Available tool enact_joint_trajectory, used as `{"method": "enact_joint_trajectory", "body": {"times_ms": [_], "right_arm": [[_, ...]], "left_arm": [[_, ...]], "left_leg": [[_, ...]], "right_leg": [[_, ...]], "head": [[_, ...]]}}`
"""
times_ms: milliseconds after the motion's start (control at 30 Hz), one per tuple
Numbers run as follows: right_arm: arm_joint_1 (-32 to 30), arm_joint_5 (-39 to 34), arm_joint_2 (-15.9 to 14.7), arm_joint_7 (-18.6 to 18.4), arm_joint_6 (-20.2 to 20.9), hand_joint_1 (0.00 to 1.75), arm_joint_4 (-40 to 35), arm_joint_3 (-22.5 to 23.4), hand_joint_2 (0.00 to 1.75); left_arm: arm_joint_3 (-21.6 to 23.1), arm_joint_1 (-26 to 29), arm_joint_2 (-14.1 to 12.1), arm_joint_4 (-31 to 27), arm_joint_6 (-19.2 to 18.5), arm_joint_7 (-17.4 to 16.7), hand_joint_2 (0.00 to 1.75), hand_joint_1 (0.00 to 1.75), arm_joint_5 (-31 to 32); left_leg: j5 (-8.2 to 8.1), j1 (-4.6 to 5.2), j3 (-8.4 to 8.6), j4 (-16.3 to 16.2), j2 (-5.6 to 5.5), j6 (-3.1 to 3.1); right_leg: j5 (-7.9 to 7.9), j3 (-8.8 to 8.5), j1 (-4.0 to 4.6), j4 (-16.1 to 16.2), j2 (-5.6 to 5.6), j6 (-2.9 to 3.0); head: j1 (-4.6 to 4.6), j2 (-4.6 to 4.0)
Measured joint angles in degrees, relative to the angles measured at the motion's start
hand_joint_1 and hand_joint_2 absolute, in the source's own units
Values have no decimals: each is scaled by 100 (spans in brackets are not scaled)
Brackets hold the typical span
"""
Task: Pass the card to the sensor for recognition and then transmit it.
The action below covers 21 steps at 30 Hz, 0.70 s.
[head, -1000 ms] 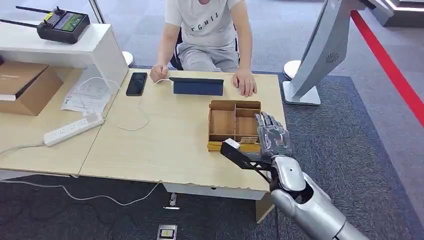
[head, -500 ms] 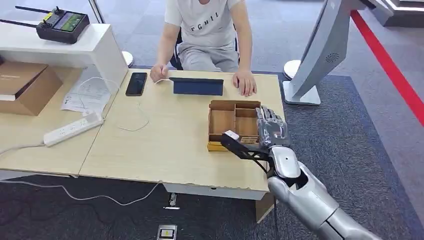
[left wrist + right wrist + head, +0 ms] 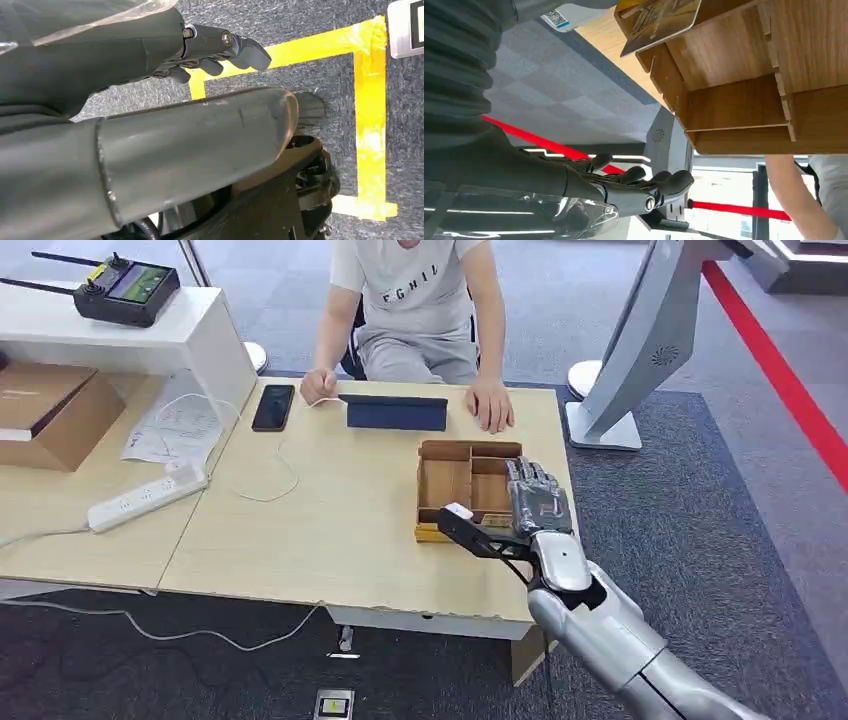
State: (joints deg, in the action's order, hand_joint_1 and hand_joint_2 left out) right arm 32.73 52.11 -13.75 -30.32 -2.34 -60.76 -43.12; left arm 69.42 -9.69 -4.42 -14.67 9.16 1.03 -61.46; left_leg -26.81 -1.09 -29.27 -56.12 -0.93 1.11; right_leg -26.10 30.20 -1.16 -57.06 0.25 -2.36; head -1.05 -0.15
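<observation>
On the pale wooden table (image 3: 330,530), your right hand (image 3: 538,502) hovered empty, fingers spread, beside the brown compartmented wooden tray (image 3: 445,480); next you needed to grasp its gold card (image 3: 664,17).

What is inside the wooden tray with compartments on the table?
The brown wooden compartment tray holds a card leaning in its near slot, seen in the right wrist view. The compartments that show look empty. The right robot hand covers the tray's right part.

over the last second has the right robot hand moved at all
Yes. The right robot hand has moved forward, further over the table, and still sits alongside the wooden tray.
</observation>
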Motion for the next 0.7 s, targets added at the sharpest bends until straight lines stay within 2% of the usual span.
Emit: {"method": "enact_joint_trajectory", "body": {"times_ms": [700], "right_arm": [[-29,-138,20,-2,-4,0,100,-216,175]], "left_arm": [[0,52,-24,0,13,-39,0,0,17]], "left_leg": [[0,0,2,0,1,0]], "right_leg": [[0,1,0,0,1,0]], "head": [[-2,0]]}}
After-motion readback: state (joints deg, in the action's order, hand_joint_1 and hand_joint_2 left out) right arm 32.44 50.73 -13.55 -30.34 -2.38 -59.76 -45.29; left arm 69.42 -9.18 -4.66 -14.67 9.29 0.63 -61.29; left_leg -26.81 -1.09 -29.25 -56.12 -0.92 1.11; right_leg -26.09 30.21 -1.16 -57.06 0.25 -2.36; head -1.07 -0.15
